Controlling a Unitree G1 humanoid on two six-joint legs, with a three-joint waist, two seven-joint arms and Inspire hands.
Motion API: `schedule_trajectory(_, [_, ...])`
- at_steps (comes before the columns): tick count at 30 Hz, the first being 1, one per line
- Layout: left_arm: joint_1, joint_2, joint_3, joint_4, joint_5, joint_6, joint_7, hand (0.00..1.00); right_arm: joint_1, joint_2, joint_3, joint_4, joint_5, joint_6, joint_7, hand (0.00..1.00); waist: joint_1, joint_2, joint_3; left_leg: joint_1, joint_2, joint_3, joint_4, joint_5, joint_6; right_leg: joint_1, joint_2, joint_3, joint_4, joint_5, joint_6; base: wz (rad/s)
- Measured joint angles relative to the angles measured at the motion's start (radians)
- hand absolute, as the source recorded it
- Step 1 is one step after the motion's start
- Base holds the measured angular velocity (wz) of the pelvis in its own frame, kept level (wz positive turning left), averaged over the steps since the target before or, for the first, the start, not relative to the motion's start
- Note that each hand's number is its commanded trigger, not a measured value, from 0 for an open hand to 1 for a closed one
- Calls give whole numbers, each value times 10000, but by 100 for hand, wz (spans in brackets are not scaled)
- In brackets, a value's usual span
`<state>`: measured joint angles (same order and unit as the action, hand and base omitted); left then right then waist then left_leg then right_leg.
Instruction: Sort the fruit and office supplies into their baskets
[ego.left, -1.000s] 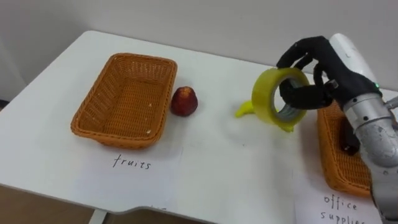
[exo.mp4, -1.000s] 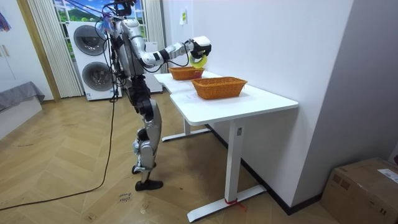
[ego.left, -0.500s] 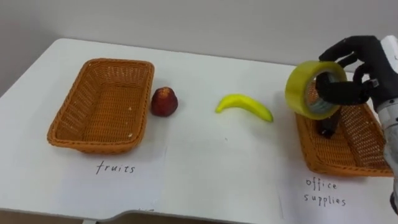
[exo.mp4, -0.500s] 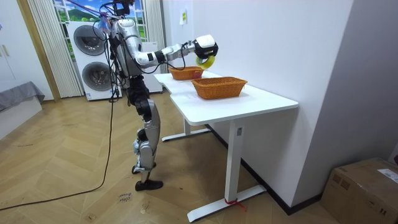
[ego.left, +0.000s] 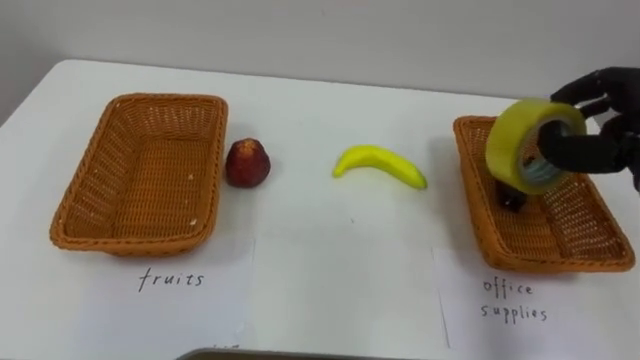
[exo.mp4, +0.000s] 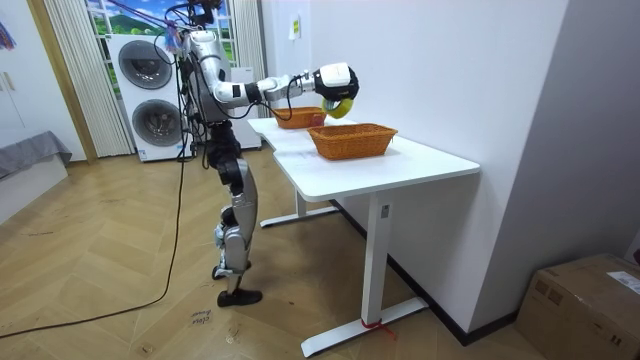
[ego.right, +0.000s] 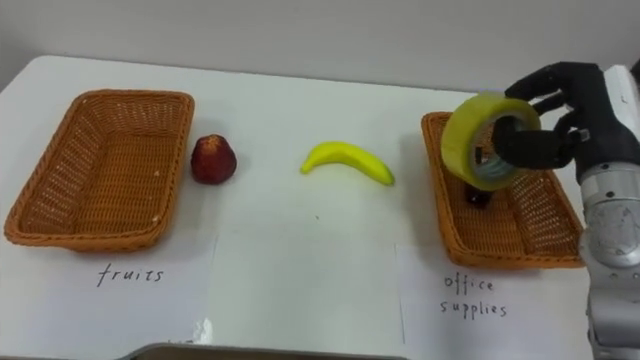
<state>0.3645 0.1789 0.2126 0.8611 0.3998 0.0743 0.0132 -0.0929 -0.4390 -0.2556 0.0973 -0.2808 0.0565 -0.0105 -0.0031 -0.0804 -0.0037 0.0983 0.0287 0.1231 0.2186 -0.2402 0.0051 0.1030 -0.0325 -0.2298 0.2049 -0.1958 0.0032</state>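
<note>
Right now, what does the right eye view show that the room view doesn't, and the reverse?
Right eye view adds handwritten paper labels before each basket and a dark item in the office basket. Room view adds the robot standing at the white table, washing machines behind it, a cardboard box. Both share the right hand holding the yellow tape roll by that basket, the fruit basket, the table.
</note>
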Motion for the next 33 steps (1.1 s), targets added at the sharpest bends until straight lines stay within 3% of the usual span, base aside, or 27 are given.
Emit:
schedule_trajectory(9, [34, 59, 7, 3, -169, 80, 20, 0, 0, 0, 0, 465, -14, 123, -48, 100, -16, -236, 9, 11, -15, 70, -52, 1, 4, -40, 1, 65, 4, 12, -6, -3])
schedule_trajectory(32, [34, 60, 3, 238, -190, 84, 280, 0, 168, 0, 0, 604, -84, 123, -49, 100, -18, -108, 44, 26, -11, 82, -143, 2, 3, -73, 12, 79, -3, 14, -2, 0])
schedule_trajectory(33, [32, 60, 3, 238, -192, 84, 287, 0, 168, 0, 0, 605, -84, 123, -49, 96, -18, -101, 41, 26, -11, 82, -144, 2, 3, -74, 12, 81, -3, 14, -2, 0])
